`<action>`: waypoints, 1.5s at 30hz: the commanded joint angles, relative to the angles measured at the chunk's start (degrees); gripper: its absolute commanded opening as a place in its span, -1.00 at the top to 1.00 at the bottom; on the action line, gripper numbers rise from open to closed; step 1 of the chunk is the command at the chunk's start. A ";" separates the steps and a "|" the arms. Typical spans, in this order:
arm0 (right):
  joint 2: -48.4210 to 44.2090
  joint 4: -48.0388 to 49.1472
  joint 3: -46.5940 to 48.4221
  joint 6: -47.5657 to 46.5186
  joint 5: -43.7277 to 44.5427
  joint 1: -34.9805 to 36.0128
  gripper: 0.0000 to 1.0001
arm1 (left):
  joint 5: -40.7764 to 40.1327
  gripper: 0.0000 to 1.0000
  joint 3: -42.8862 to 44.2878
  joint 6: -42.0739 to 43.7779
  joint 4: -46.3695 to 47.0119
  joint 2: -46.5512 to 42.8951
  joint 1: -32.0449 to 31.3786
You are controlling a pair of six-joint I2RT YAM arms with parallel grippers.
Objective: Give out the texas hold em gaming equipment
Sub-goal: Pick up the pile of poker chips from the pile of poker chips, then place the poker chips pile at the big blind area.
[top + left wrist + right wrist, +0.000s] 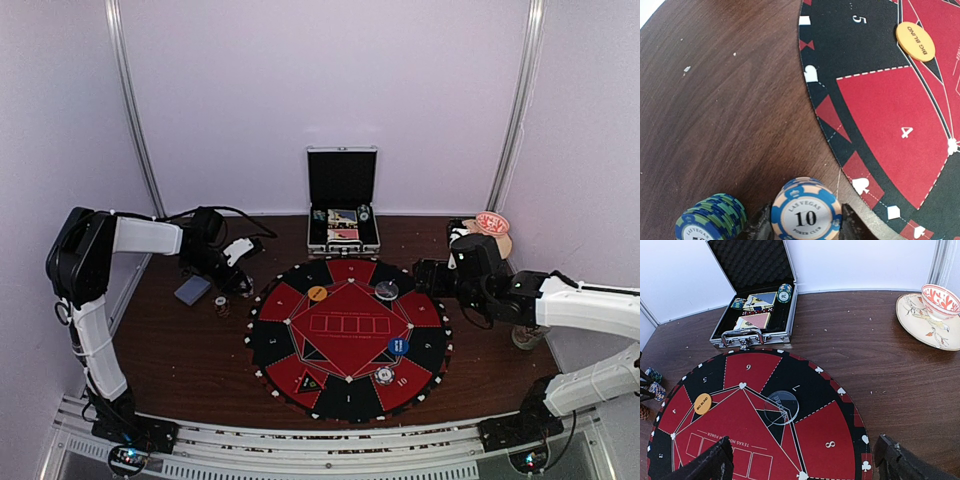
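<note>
Left gripper (806,229), status: my jaws are closing on both sides of one upright chip stack (806,210), orange-and-blue edged with a 10 on its top face, so I judge it not yet grasped. Whether it is clear of the table (715,110) I cannot tell. The stack sits on my side of the table, just outside the rim of the round mat (345,345). The next move turns on this relation: the mat lies ahead and to the right of the stack in my wrist view, with the red seat-4 segment (890,120) nearest and the black seat-5 segment (856,30) beyond it. The stack's long axis is vertical and, in my judgement, should be held that way in transfer, since a tilt could shed chips. I am the nearer arm to both segments. The right gripper (805,462) hangs wide open and empty across the mat, near seat 7 (796,388) and seat 8 (830,444). Count by item:
- one stack between my jaws
- one blue-and-green stack (710,220) just beside it on the left, contact with my finger not determinable
- one grey-blue card deck (193,290) on the table near me
- three marker discs on the mat, the orange BIG BLIND disc (915,41), the clear dealer disc (781,407) and the blue disc (398,346)
- one white-edged chip stack (384,375) on the mat's near side
- one open case (770,337) behind the mat, holding further chips and cards
</note>
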 commanded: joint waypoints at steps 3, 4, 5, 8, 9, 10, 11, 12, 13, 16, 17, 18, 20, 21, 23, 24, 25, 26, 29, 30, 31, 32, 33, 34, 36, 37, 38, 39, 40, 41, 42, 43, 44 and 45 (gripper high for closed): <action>-0.65 0.91 -0.59 -0.82 0.10 -0.34 -0.99 | 0.08 0.27 0.54 0.47 0.23 -0.31 0.24; -0.65 0.92 -0.59 -0.76 0.10 -0.34 -0.99 | -0.01 0.31 0.47 0.47 0.27 -0.43 0.26; -0.65 0.90 -0.54 -0.76 0.08 -0.34 -0.99 | 0.00 0.33 0.45 0.46 0.27 -0.47 0.24; -0.73 0.91 -0.61 -0.80 0.08 -0.34 -0.99 | -0.03 0.42 0.37 0.37 0.23 -0.89 0.26; -0.81 0.95 -0.66 -0.80 0.14 -0.34 -0.99 | -0.02 0.43 0.36 0.38 0.25 -1.11 0.25; -0.82 0.95 -0.62 -0.81 0.08 -0.34 -0.99 | -0.02 0.44 0.32 0.31 0.29 -1.30 0.26; -0.82 0.88 -0.66 -0.78 0.08 -0.34 -0.99 | -0.09 0.44 0.28 0.28 0.34 -1.62 0.24; -0.91 0.94 -0.67 -0.76 0.10 -0.34 -0.99 | -0.09 0.44 0.16 0.18 0.36 -2.00 0.26; -0.91 0.95 -0.68 -0.74 0.08 -0.34 -0.99 | -0.16 0.44 -0.07 0.14 0.59 -2.43 0.24; -0.83 0.97 -0.67 -0.74 0.08 -0.34 -0.99 | -0.48 0.44 -0.79 -0.05 1.52 -4.25 0.24; -0.75 1.03 -0.63 -0.74 0.08 -0.34 -0.99 | -0.30 0.44 -1.04 0.00 1.77 -4.89 0.25; -0.66 1.08 -0.65 -0.72 0.08 -0.34 -0.99 | -0.05 0.45 -1.20 0.00 1.98 -5.48 0.25; -0.49 1.12 -0.62 -0.72 0.06 -0.34 -0.99 | 1.03 0.45 -1.35 0.02 2.12 -6.59 0.24; -0.42 1.08 -0.56 -0.74 0.10 -0.34 -0.99 | 1.70 0.45 -1.43 0.04 2.18 -7.10 0.26; -0.30 1.11 -0.55 -0.72 0.13 -0.34 -0.99 | 3.03 0.46 -1.41 0.12 2.19 -7.81 0.12; -0.23 1.18 -0.52 -0.67 0.15 -0.36 -0.99 | 3.57 0.46 -1.44 0.18 2.23 -8.03 -0.12; -0.17 1.21 -0.54 -0.64 0.12 -0.34 -0.99 | 3.86 0.46 -1.48 0.30 2.37 -8.16 -0.57; -0.08 1.19 -0.57 -0.65 0.12 -0.34 -0.99 | 4.02 0.46 -1.55 0.43 2.58 -8.21 -1.17; 0.05 1.21 -0.51 -0.65 0.17 -0.34 -0.99 | 4.14 0.46 -1.54 0.85 2.91 -7.77 -3.44; 0.05 1.21 -0.52 -0.63 0.19 -0.34 -0.99 | 4.07 0.46 -1.45 1.04 2.98 -7.51 -4.36; 0.05 1.21 -0.53 -0.65 0.17 -0.34 -0.99 | 4.05 0.46 -1.41 1.04 3.24 -7.18 -5.22; 0.05 1.20 -0.46 -0.61 0.21 -0.34 -0.99 | 3.97 0.46 -1.42 0.97 3.61 -6.83 -6.03; -0.01 1.19 -0.52 -0.65 0.18 -0.34 -0.99 | 3.89 0.46 -1.40 0.88 4.00 -6.58 -6.94; -0.05 1.21 -0.54 -0.65 0.17 -0.34 -0.99 | 3.87 0.46 -1.35 0.70 4.37 -6.22 -7.68; -0.12 1.16 -0.58 -0.65 0.17 -0.34 -0.99 | 3.75 0.46 -1.23 -0.27 5.63 -5.52 -9.14; -0.12 1.05 -0.58 -0.65 0.11 -0.34 -0.99 | 3.62 0.46 -1.10 -0.84 6.18 -5.05 -9.49; -0.12 1.17 -0.59 -0.65 0.08 -0.34 -0.99 | 3.61 0.46 -0.86 -1.36 6.71 -4.60 -10.15; -0.12 1.21 -0.59 -0.65 0.08 -0.34 -0.99 | 3.53 0.46 -0.68 -1.95 7.25 -3.95 -10.52; -0.04 1.16 -0.57 -0.65 0.08 -0.34 -0.99 | 3.50 0.46 -0.30 -2.63 7.70 -3.35 -10.93; -0.03 1.18 -0.59 -0.65 0.08 -0.34 -0.99 | 3.44 0.46 0.07 -2.93 8.02 -2.71 -11.31; -0.03 1.21 -0.57 -0.65 0.08 -0.34 -0.99 | 3.28 0.46 0.52 -3.27 8.17 -1.89 -11.76; -0.03 1.17 -0.58 -0.65 0.13 -0.34 -0.99 | 3.07 0.46 1.00 -3.54 8.34 -1.05 -12.18; -0.02 1.16 -0.54 -0.65 0.15 -0.34 -0.99 | 3.00 0.46 1.49 -3.78 8.52 -0.29 -12.56; -0.03 1.15 -0.59 -0.61 0.20 -0.34 -0.99 | 2.95 0.46 1.95 -4.06 8.74 0.53 -12.85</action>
